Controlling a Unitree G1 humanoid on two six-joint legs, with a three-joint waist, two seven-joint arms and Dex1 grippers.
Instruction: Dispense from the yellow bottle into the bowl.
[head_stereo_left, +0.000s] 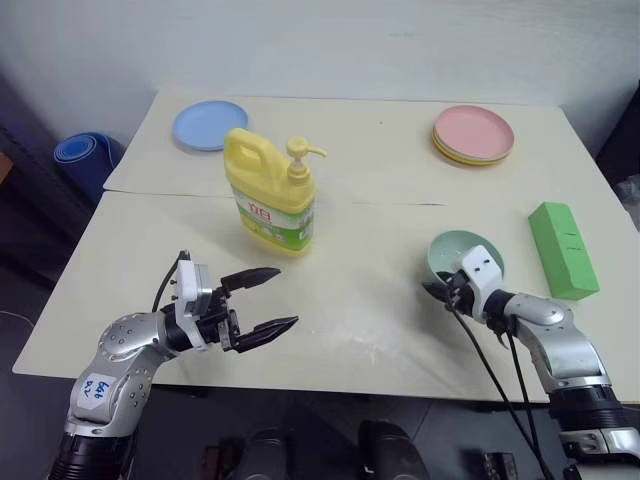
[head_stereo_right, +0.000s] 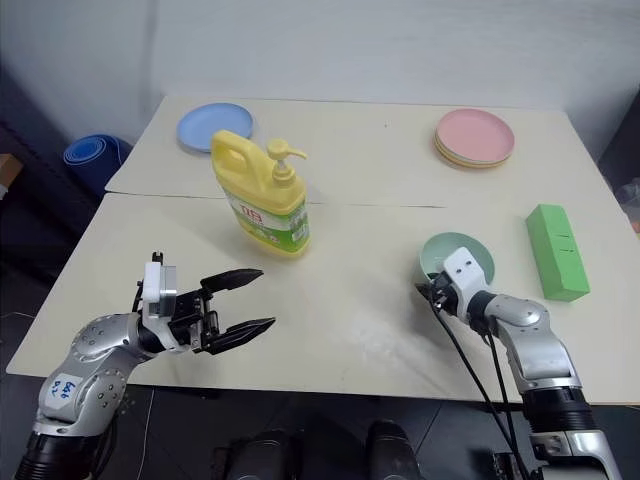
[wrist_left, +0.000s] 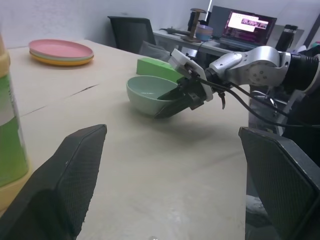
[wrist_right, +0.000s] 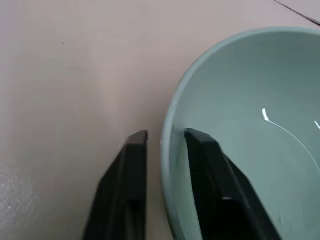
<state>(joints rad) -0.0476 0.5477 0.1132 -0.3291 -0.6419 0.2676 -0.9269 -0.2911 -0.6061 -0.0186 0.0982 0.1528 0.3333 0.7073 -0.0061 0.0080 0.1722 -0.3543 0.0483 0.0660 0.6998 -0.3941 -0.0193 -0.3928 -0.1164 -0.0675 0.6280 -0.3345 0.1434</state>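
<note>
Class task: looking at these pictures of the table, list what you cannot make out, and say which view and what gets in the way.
- Bottle label: print too small, head views.
- Bottle in left wrist view: cut off by the picture's edge.
- Right hand fingers: head views, hidden behind its wrist and the bowl.
- Bowl's far rim: right wrist view, cut off by the edge.
- Block: left wrist view, partly behind the right hand.

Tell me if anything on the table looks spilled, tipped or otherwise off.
Nothing stands out. The yellow bottle stands upright, and the bowl sits level, its rim between the right pincer's fingers.
</note>
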